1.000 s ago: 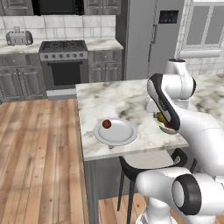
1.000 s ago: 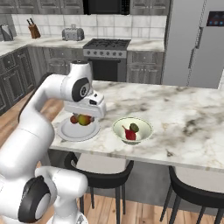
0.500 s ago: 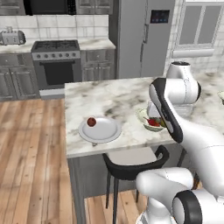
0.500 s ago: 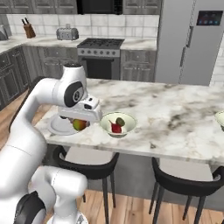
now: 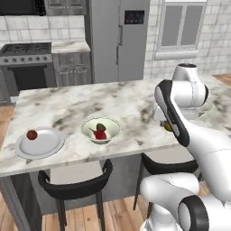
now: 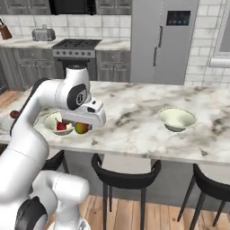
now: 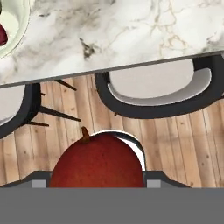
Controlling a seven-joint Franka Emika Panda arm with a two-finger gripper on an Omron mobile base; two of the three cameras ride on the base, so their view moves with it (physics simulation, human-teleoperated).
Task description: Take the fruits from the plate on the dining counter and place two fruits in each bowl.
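Since earlier, my base slid right; my gripper [image 6: 83, 127] clenched the red and yellow fruit [image 6: 81, 128], risking dropping it short of the far bowl [image 6: 177, 119].

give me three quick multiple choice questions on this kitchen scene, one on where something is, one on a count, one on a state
1. Where is the dark reddish-brown fruit?
A. on the plate
B. in a bowl
C. on a stool

2. How many fruits lie in the bowl nearest the plate?
A. none
B. two
C. four

3. What state is the far bowl in?
A. empty
B. holding one fruit
C. tipped over

Answers:
1. A, it rests near the plate's rim.
2. B, a red fruit and an olive green one lie in the near bowl.
3. A, its inside shows bare and it stands upright.
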